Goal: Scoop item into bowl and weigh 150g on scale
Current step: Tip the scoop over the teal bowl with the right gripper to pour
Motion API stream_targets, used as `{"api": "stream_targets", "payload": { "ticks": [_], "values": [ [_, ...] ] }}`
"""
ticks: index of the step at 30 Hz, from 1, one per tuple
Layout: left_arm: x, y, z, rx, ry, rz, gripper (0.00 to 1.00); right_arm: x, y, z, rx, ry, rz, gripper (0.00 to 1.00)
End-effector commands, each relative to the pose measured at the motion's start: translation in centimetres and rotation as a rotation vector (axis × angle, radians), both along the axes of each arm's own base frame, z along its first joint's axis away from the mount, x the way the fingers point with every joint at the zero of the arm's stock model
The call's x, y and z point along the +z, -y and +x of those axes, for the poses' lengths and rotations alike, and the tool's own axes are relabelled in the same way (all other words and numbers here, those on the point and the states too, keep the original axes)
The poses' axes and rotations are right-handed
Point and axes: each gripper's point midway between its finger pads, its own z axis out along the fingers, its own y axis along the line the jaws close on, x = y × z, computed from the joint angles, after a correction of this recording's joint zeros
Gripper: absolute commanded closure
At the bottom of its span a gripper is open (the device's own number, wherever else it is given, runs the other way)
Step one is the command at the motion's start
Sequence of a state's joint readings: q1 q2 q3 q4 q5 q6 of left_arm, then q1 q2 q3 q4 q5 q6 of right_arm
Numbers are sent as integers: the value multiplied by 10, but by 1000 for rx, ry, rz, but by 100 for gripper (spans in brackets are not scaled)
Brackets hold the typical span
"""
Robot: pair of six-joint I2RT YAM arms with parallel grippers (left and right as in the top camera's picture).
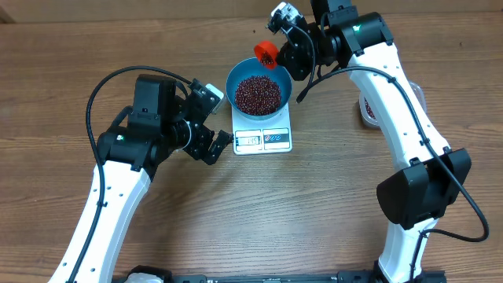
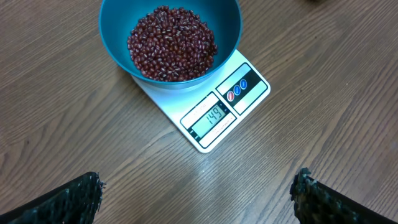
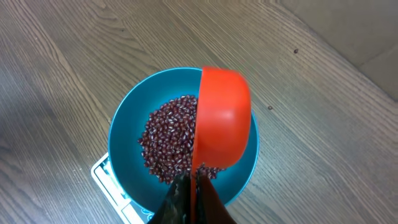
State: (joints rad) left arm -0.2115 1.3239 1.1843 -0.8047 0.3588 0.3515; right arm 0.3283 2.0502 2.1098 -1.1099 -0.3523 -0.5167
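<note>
Right end effector [image 3: 191, 194], scoop [image 3: 224, 118] over bowl [image 3: 123, 127]

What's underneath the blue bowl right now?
The white scale sits under the bowl. Only its front strip with the display and buttons shows. The rest of its platform is covered by the bowl.

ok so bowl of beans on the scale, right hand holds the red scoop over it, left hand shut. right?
No: the left hand is open, fingers wide apart, per the left wrist view. Rest holds: bowl of beans on the scale, right hand holding the red scoop over it.
</note>
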Motion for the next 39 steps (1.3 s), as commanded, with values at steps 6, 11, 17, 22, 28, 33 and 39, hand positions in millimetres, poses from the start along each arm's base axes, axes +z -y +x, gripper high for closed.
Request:
{"api": "stream_targets", "payload": {
  "ticks": [6, 11, 17, 22, 28, 33, 39],
  "values": [
    [5, -1, 2, -14, 24, 10, 0, 28, -2, -2, 16, 69, 23, 96],
    [5, -1, 2, -14, 24, 10, 0, 29, -2, 0, 42, 94, 11, 96],
    [5, -1, 2, -14, 24, 10, 0, 30, -4, -2, 61, 97, 16, 96],
    [5, -1, 2, -14, 24, 10, 0, 33, -11, -9, 46, 35, 93, 96],
    [5, -1, 2, -14, 24, 10, 0, 33, -5, -10, -47, -57, 158, 96],
    [5, -1, 2, -14, 24, 10, 0, 36, -2, -14, -43, -106, 217, 96],
    [5, -1, 2, -14, 24, 10, 0, 44, 6, -13, -57, -150, 303, 96]
  ]
}}
